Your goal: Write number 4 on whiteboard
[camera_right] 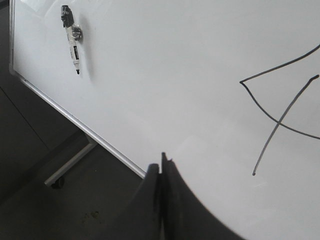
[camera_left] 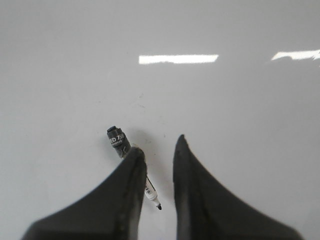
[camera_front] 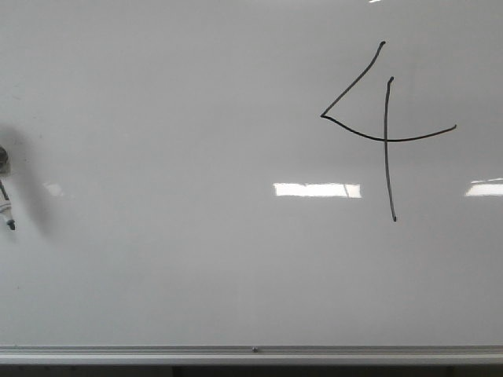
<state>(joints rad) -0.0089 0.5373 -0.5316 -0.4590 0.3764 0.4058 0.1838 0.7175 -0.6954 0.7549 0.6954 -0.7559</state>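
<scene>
On the upper right of the whiteboard (camera_front: 196, 259) sits the number 4 (camera_front: 385, 129), drawn in thin black lines, open at the top, its long upright crossing the curved bar. Far over at the board's left edge a marker (camera_right: 72, 47) hangs tip down in a small clip. The left gripper (camera_left: 159, 150) is right there, fingers parted, one finger overlapping the marker's barrel. The right gripper (camera_right: 161, 162) is pressed closed, holding nothing, near the board's silver frame (camera_right: 75, 120).

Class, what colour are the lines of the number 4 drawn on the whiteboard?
Black; the number 4 shows best in the front view.
</scene>
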